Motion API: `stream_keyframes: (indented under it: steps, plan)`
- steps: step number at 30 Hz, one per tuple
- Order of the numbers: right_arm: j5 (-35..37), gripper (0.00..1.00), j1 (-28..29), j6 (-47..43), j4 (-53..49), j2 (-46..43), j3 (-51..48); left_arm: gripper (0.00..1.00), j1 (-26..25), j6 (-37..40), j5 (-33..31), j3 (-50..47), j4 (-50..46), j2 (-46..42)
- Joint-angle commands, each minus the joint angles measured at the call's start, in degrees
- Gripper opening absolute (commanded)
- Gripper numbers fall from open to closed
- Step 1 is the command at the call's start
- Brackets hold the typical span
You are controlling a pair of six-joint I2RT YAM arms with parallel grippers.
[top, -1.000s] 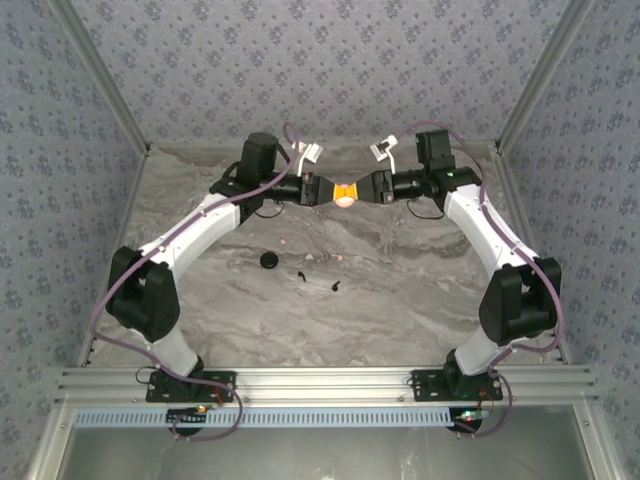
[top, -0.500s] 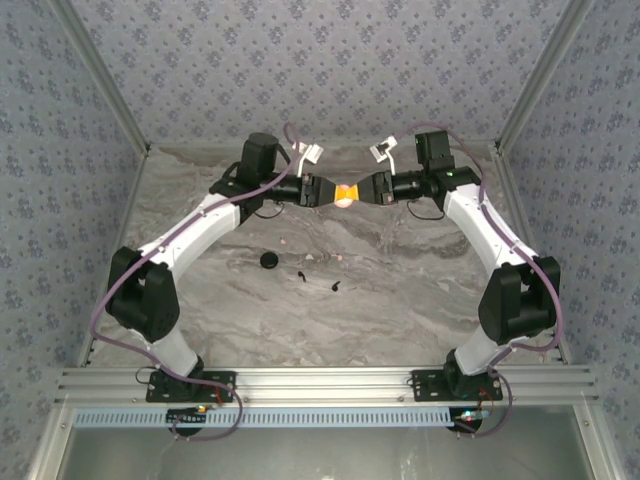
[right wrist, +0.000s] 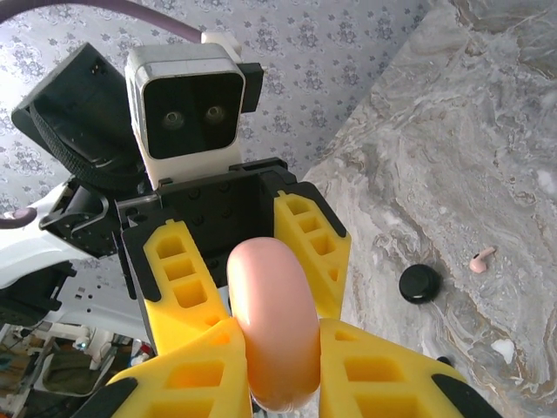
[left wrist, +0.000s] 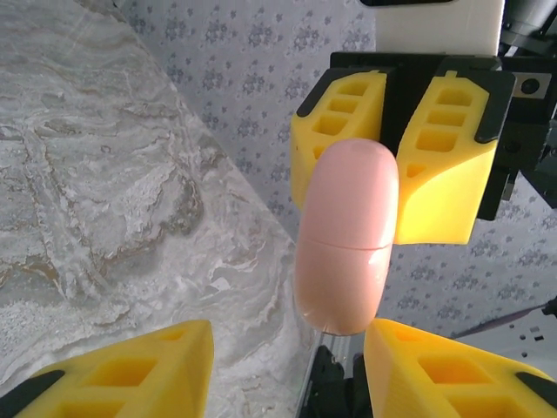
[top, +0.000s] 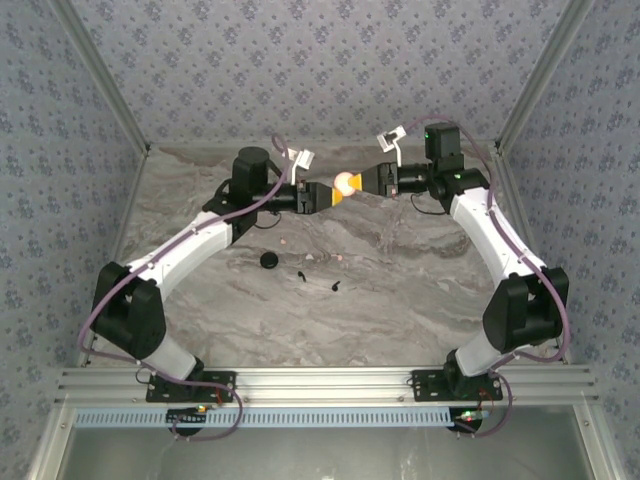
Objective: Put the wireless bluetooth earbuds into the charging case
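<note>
Marble bench [top: 420,290]: earbuds [top: 335,289] lie loose mid-surface, tiny, likely light and slick; best pinched across the body. Case [left wrist: 348,235], a smooth pink capsule, is held aloft, clamped in my right fingers [right wrist: 361,353]; left fingers [left wrist: 139,366] stand apart around its free end.

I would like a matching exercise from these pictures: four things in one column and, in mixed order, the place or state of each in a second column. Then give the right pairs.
Column one
1. charging case
2. left gripper
3. black disc
4. pink earbud

Column two
a. open, fingers apart
b. tiny, lying on the table
c. in the air, clamped by the right gripper
d. round, lying on the table

Pairs: 1-c, 2-a, 3-d, 4-b
</note>
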Motion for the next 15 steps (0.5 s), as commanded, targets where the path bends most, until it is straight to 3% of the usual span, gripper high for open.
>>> stream_keyframes:
  steps: [1, 15]
  plan:
    - [-0.66, 0.2, 0.45, 1.95, 2.14, -2.07, -0.85, 0.48, -0.61, -4.76, -2.63, -1.18, 9.07, -1.43]
    - [-0.81, 0.2, 1.0, 2.19, 2.41, -2.3, -1.29, 0.41, -2.38, -5.44, -3.42, -0.58, 11.41, -0.44]
